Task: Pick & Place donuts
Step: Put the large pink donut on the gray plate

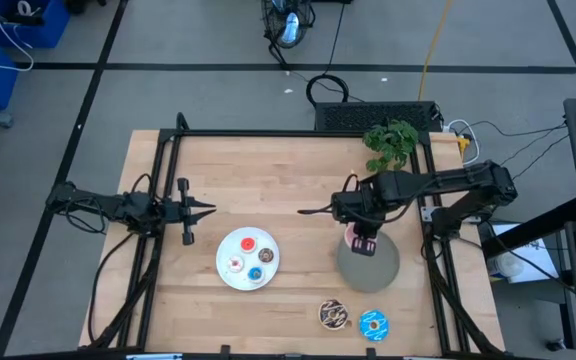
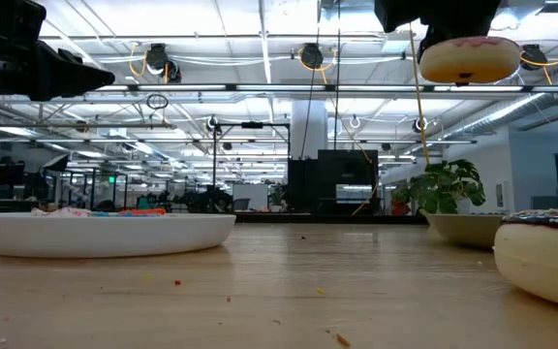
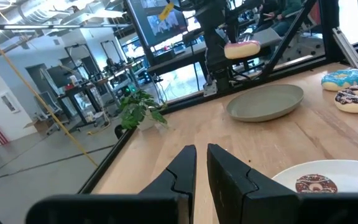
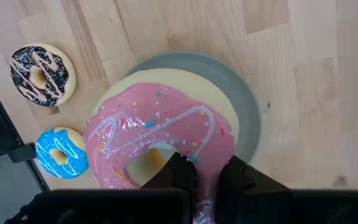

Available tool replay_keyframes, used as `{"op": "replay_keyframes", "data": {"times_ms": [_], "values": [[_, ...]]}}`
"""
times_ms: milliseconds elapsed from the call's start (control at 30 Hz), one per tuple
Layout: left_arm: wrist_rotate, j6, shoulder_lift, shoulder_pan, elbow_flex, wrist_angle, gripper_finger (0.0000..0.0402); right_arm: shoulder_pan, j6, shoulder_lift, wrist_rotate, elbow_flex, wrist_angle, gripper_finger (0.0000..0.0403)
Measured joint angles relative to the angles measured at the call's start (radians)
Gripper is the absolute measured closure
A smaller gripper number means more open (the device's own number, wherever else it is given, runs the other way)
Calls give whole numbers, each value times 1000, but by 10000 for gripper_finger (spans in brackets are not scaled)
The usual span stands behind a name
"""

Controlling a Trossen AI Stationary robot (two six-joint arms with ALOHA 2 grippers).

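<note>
Pink-iced donut up in the air over the grey plate!

Out on the left, the left gripper (image 1: pixel 208 210) waits above bare bench (image 1: pixel 288 165), its fingers (image 3: pixel 182 171) drawn narrow with nothing between them. Next along, the white plate (image 1: pixel 224 262) carries the four tiny donuts: red (image 1: pixel 247 243), pink-white (image 1: pixel 235 264), brown (image 1: pixel 266 256) and blue (image 1: pixel 256 274). Moving right, the right gripper (image 1: pixel 361 243) hangs over the grey plate (image 1: pixel 386 272), fingers clamped on the pink-iced donut (image 4: pixel 160 140), which is lifted clear above the plate. Near the bench's front edge lie the chocolate sprinkled donut (image 1: pixel 333 315) and, just beside it, the blue-iced donut (image 1: pixel 373 325).
</note>
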Motion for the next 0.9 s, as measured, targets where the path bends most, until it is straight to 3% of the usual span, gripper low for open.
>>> {"op": "replay_keyframes", "data": {"times_ms": [567, 767, 900], "values": [[0, -2, 0, 0, 0, 1, 355, 2, -2, 0, 6, 0, 18, 385], [0, -2, 0, 0, 0, 1, 355, 0, -6, 0, 131, -19, 61, 385], [0, -1, 0, 0, 0, 1, 355, -7, -40, 1, 132, -81, 105, 385]]}}
